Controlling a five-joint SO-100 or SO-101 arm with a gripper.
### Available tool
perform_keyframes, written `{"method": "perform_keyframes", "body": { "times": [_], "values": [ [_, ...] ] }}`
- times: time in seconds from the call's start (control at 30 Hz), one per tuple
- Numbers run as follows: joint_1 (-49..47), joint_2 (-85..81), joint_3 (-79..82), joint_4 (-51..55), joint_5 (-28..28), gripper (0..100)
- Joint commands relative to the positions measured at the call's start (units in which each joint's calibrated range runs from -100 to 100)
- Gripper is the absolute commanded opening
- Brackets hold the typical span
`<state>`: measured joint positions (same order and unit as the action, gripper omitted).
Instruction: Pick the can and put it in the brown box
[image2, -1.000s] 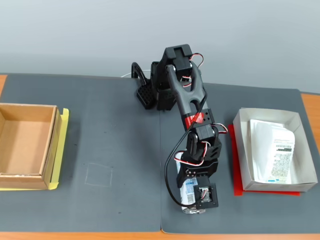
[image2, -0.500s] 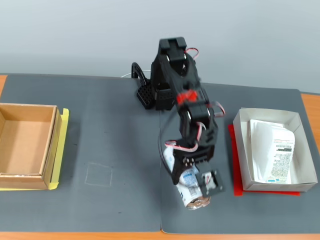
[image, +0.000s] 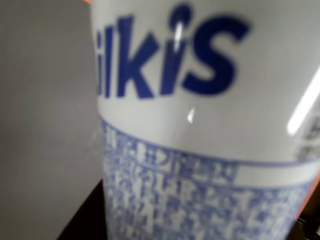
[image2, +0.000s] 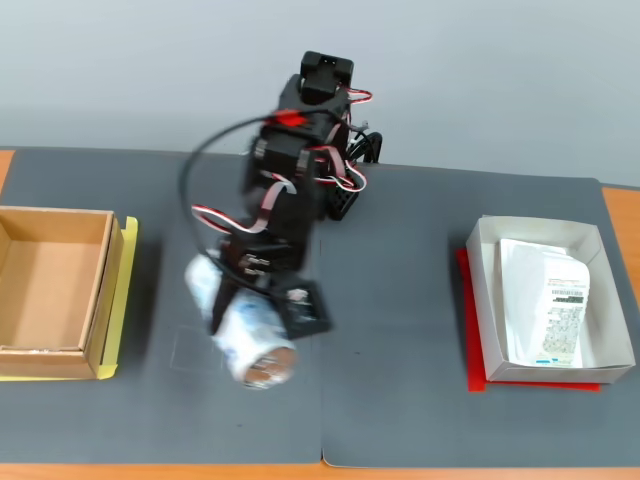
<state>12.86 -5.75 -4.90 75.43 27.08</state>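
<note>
Evidently, my jaws were clenched on the can (image2: 250, 335), which hung above the dark mat of the desk (image2: 420, 400) near the middle of the fixed view, its copper-brown end turned toward the near edge. The can was blurred there, so its exact tilt could not be judged; it appeared to lie slanted rather than upright. In the wrist view the can (image: 200, 125) filled almost the whole picture, blue lettering above and a band of fine print below, which I took as confirmation that it sat hard against my gripper (image2: 262, 318) and close under the camera.

The brown box (image2: 50, 285) stood at the far left of the desk on a yellow sheet, open side up and empty as far as could be seen, well apart from the can. Its open top explained the carry: the can had to be brought over the wall and let go inside.

At the right stood a white paper box (image2: 545, 300) on a red sheet, holding a flat printed pouch (image2: 545, 300); neither concerned this job.

My judgement: transport was in hand, delivery not yet made.
</note>
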Motion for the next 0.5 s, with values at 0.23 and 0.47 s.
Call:
{"method": "perform_keyframes", "body": {
  "times": [0.23,0.47],
  "values": [
    [16.55,-1.66,-3.52,-4.49,9.97,11],
    [23.45,2.83,-3.61,-16.02,10.02,11]
  ]
}}
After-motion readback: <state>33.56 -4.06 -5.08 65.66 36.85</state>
